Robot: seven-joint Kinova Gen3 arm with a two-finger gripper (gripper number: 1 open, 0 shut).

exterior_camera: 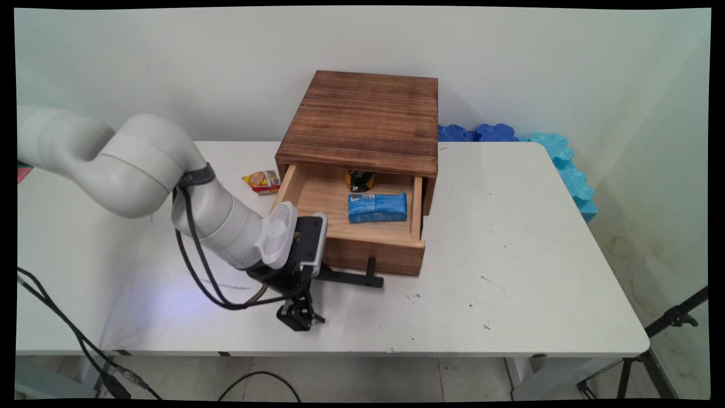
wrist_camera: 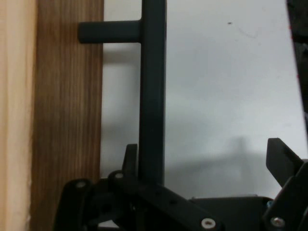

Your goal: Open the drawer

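The gripper (exterior_camera: 301, 317) hangs spread open, holding nothing, just in front of the pulled-out drawer (exterior_camera: 362, 226) and beside its black handle (wrist_camera: 152, 96). In the drawer lie a blue packet (exterior_camera: 377, 207) and a small dark packet (exterior_camera: 360, 181). A yellow snack packet (exterior_camera: 262, 181) lies left of the wooden cabinet (exterior_camera: 362, 116).

You are looking at a robot lab: a bare white counter (exterior_camera: 510, 272) against a plain wall (exterior_camera: 170, 68), loose cables (exterior_camera: 56, 317), a tripod (exterior_camera: 651, 351), blue foam pieces (exterior_camera: 566, 164)
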